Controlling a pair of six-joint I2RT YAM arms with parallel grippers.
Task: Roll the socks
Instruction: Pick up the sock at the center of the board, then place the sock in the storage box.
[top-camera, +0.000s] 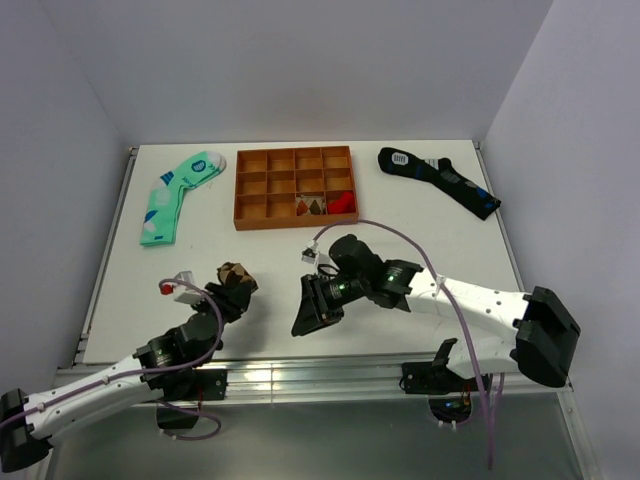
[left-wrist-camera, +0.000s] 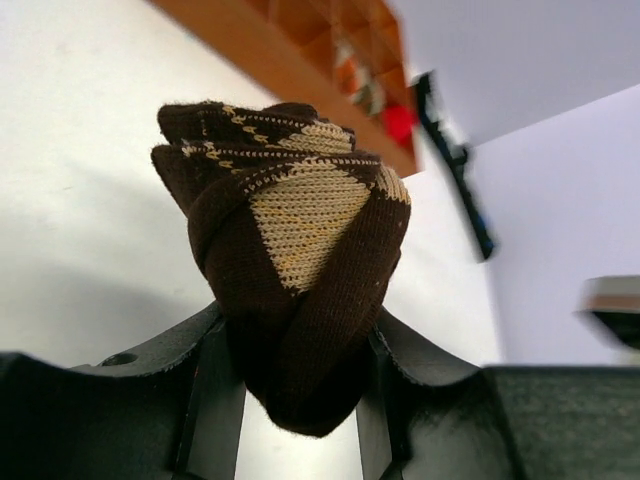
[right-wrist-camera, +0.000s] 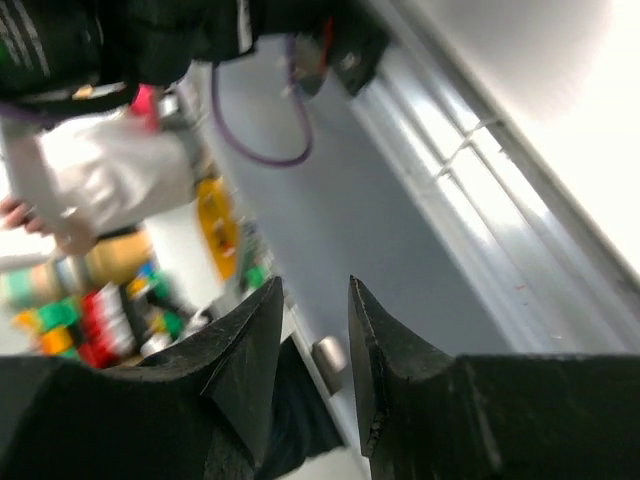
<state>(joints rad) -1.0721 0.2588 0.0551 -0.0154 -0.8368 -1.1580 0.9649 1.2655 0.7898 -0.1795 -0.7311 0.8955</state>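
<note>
The socks (left-wrist-camera: 300, 250) are rolled into a tight brown bundle, in front of the orange tray (top-camera: 240, 195) and near its left end. The left gripper (top-camera: 235, 288) grasps them from both sides. The right gripper (right-wrist-camera: 314, 300) (also in front of the tray) has its fingers a little apart, with nothing between them.

The socks (left-wrist-camera: 300, 270), brown argyle with tan diamonds, are wound into a tight ball, pinched at its base in the left tool (left-wrist-camera: 300, 395).
</note>
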